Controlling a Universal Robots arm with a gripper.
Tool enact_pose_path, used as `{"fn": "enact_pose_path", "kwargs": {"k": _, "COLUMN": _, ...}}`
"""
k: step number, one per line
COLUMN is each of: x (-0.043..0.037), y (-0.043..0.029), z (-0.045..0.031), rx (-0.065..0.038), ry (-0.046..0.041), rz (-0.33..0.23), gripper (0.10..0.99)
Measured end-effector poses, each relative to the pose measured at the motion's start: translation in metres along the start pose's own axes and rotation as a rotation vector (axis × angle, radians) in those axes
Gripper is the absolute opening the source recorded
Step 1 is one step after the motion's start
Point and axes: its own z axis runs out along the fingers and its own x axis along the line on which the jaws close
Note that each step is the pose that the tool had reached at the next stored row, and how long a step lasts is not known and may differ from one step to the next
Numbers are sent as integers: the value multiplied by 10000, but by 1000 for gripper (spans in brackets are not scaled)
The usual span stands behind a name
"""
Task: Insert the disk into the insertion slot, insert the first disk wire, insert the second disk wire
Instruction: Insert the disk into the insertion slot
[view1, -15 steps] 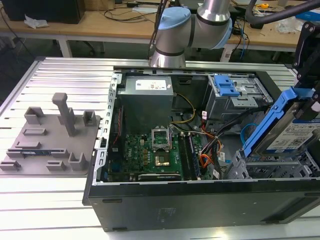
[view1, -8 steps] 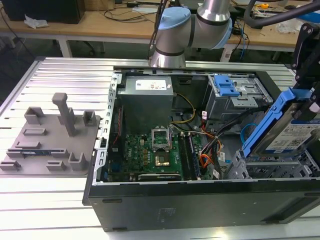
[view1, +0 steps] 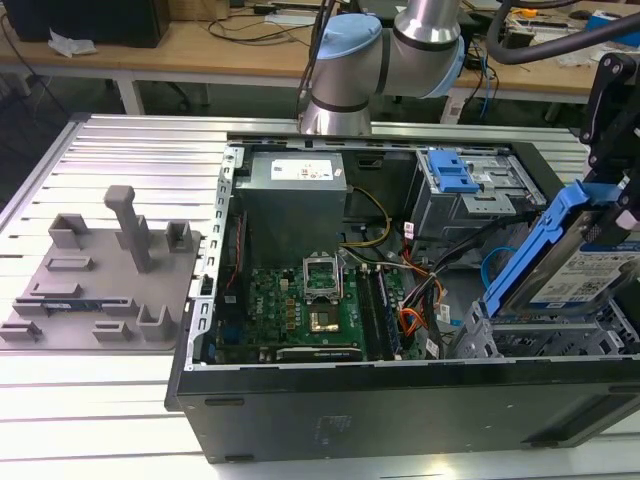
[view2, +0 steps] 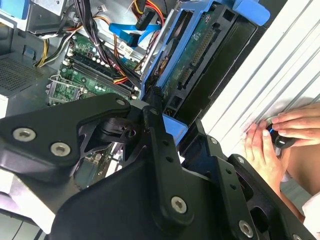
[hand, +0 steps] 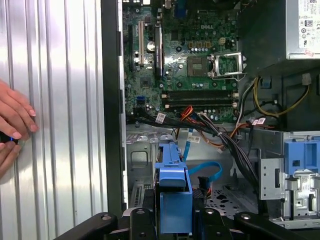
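1. Closest to the lens: black gripper (hand: 175, 217), fingers clenched on the disk (hand: 175, 195). They hold it by the end of its blue carrier, one finger each side, in both wrist views.
2. Exterior view: disk sits at 3 o'clock of the frame, tilted, high end toward 1 o'clock and low end toward 7 o'clock. White-and-blue label faces the camera.
3. Slot (view1: 545, 340) is the silvery perforated cage at approx. 5 o'clock inside the case, right under the disk's low end. Disk isn't in it yet. Low end looks to touch the cage's top edge, but that's hard to confirm from this angle.
4. PC case (view1: 400, 415) lies open on the slatted table (view1: 90, 420), near wall at 6 o'clock.
5. Inside: motherboard (view1: 310, 310) mid-case, power supply (view1: 295, 180) at its 12 o'clock, grey bay w/ blue latch (view1: 455, 185) at its 2 o'clock.
6. Orange and black wires (view1: 415, 320) lie loose btwn board and slot. Blue cable (view1: 492, 272) loops just beside the disk, on its 9 o'clock side.
7. Robot arm (view1: 385, 55) rises at 12 o'clock, beyond the case.
8. Grey fixture plate (view1: 100, 280) is at 9 o'clock on the table, just beside the case.
9. First wrist view: a person's hand (hand: 15, 112) rests on the table slats, outside the case wall.
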Motion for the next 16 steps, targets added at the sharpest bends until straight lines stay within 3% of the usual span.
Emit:
{"fn": "enact_pose_path", "kwargs": {"k": 6, "x": 3, "y": 1, "z": 82, "rx": 1, "ry": -2, "rz": 3, "gripper": 365}}
{"fn": "enact_pose_path", "kwargs": {"k": 16, "x": 12, "y": 10, "z": 308, "rx": 1, "ry": -1, "rz": 4, "gripper": 365}}
